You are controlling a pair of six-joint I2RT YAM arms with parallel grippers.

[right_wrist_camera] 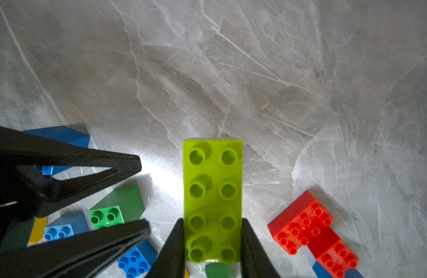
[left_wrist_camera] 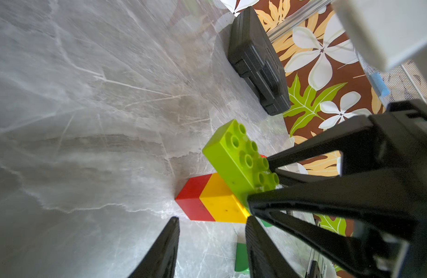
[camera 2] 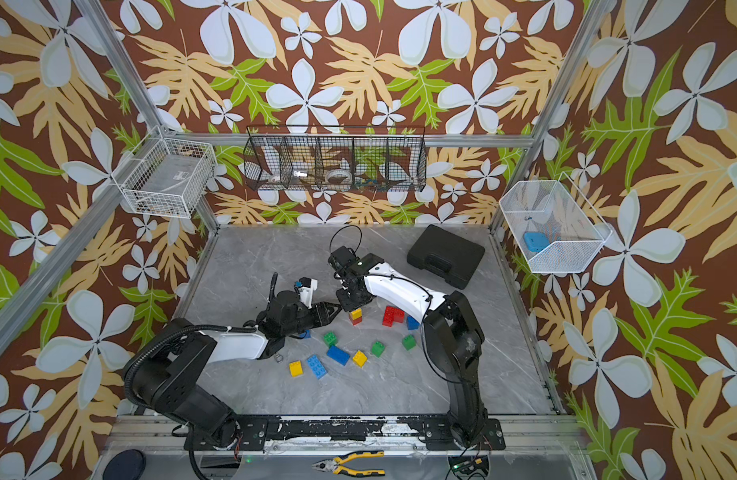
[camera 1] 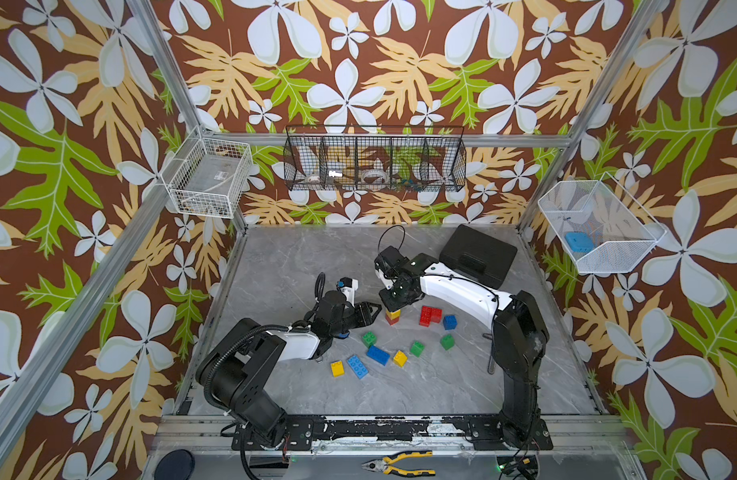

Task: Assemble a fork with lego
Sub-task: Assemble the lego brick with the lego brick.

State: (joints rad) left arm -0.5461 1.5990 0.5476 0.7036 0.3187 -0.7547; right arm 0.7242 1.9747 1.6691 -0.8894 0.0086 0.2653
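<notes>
Pinching a lime-green 2x4 brick [right_wrist_camera: 212,183] by its long sides: right pincer [right_wrist_camera: 212,222]. The brick is sitting atop a yellow brick [left_wrist_camera: 222,202] stacked on a red brick [left_wrist_camera: 195,199], overhanging them, mid-surface [camera 1: 300,266]. Left pincer [left_wrist_camera: 212,219] is standing spread and empty, just beside the stack. Loose bricks [camera 1: 377,354] are lying nearby.

Both top views high at the front, angled down over the whole grey table [camera 1: 283,266], left wrist view low and close beside the lime brick [left_wrist_camera: 229,158], right wrist view close above the same brick, black case [left_wrist_camera: 256,60] shared with both top views.
</notes>
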